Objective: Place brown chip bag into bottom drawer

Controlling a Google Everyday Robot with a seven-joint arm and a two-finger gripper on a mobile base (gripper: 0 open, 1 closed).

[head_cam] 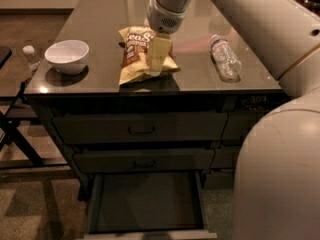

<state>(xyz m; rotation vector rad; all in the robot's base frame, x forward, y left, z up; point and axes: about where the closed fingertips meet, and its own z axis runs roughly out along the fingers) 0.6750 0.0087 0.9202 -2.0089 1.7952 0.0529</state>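
The brown chip bag [133, 55] lies flat on the dark cabinet top [100, 19], near its front edge and right of the bowl. My gripper [157, 68] points down from above and hovers well above the right half of the bag. The bag rests on the top. The bottom drawer [145, 204] is pulled open below, and its flat dark floor is bare. The two handled drawer fronts above it are closed.
A white bowl [67, 57] stands at the left of the top. A clear water bottle [225, 58] lies at the right. A small bottle [31, 57] and dark folding legs [15, 134] are left of the cabinet. My pale arm [280, 144] fills the right side.
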